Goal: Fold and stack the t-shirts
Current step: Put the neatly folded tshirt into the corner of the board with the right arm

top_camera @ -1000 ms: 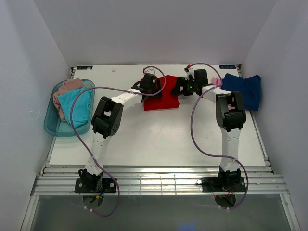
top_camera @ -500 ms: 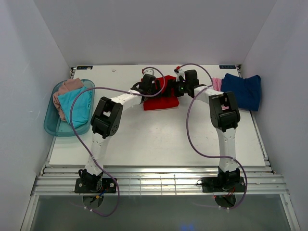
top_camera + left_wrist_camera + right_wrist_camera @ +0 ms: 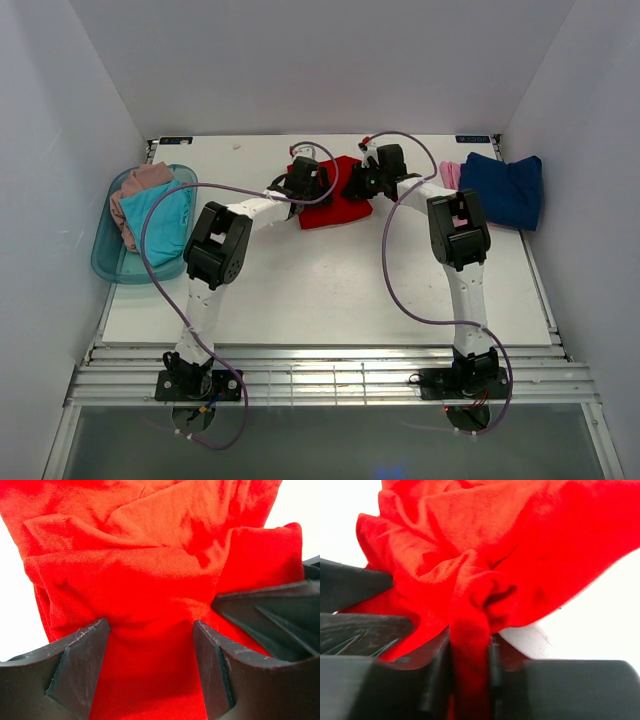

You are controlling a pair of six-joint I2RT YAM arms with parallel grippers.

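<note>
On the table [image 3: 330, 290], the right pincer [image 3: 470, 652] pinches the red t-shirt [image 3: 342, 206]; the left pincer [image 3: 150, 632] gapes over it.

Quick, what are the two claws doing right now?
Left gripper: open, astride the red t-shirt.
Right gripper: shut on the red t-shirt.

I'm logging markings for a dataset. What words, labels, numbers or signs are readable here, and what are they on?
Nothing here is legible.
On the table, the far-left sticker and the far-right sticker: too small to read.
On the red t-shirt: plain cloth, no print showing.
</note>
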